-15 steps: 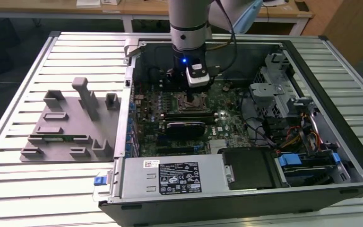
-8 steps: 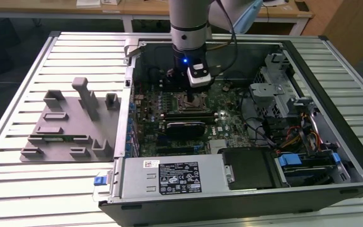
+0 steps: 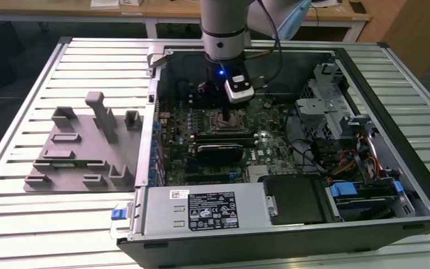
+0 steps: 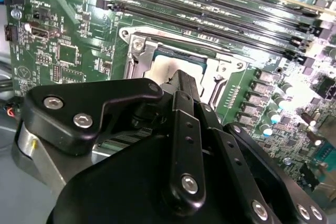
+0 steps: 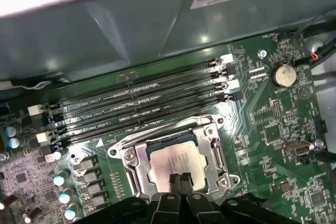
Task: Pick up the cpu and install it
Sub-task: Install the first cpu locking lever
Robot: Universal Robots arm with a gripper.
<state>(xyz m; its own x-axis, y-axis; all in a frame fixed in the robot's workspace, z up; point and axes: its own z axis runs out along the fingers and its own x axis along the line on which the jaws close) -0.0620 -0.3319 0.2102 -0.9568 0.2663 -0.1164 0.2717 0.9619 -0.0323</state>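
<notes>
The cpu (image 5: 167, 160), a flat square chip with a silvery top, lies inside the open metal socket frame (image 5: 129, 160) on the green motherboard. In the second wrist view the cpu (image 4: 160, 70) shows just beyond the black fingers (image 4: 182, 85). My gripper (image 5: 180, 178) is shut, its two tips pressed together over the chip's near edge with nothing held between them. Whether the tips touch the chip I cannot tell. In the exterior view the gripper (image 3: 225, 110) hangs straight down over the socket (image 3: 228, 119) inside the open computer case (image 3: 394, 67).
Memory slots (image 5: 142, 106) run beside the socket. A black heatsink block (image 3: 219, 150) sits on the board close by. A grey holder tray (image 3: 80, 151) lies on the slatted table at the exterior view's left. The power supply (image 3: 200, 210), drive cage (image 3: 327, 112) and cables crowd the case.
</notes>
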